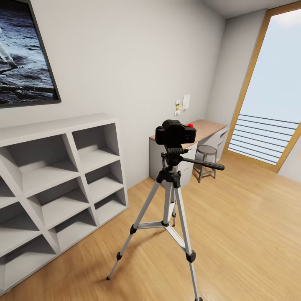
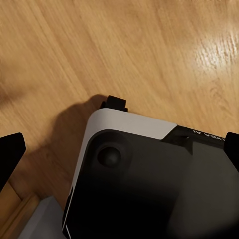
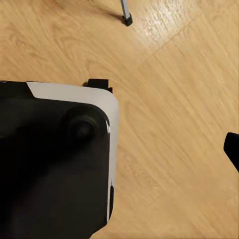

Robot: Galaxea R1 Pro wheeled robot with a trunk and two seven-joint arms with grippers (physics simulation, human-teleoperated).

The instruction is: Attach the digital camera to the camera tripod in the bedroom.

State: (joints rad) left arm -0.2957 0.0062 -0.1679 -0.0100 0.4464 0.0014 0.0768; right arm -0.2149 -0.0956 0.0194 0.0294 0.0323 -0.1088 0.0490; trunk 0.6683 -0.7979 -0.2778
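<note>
At the centre of the head view stands the camera tripod [image 1: 169, 209], its three silver legs spread on the light wood floor [image 1: 242, 234] of the bedroom, with the digital camera [image 1: 176, 132] seated upright on its black head and the long black handle [image 1: 205, 163] pointing toward 3 o'clock. At 9 o'clock from the tripod a white cube shelf [image 1: 54, 184] stands against the pale wall, and a dark framed picture [image 1: 25, 54] hangs above it at 11 o'clock. Behind the tripod, toward 1 o'clock, a wood-topped surface [image 1: 209, 127] runs along the wall with a small round stool [image 1: 206, 156] beside it, and a tall window with a railing [image 1: 267, 138] lies at 2 o'clock. Each wrist view looks down on the robot's white and black base [image 2: 129, 169] over the plank floor; one tripod foot [image 3: 127, 20] shows in the right wrist view. The left tool's dark fingertips [image 2: 10, 154] sit wide apart with nothing between them, so it is released; of the right tool a single fingertip [image 3: 233, 149] shows, and I cannot tell its state.
</note>
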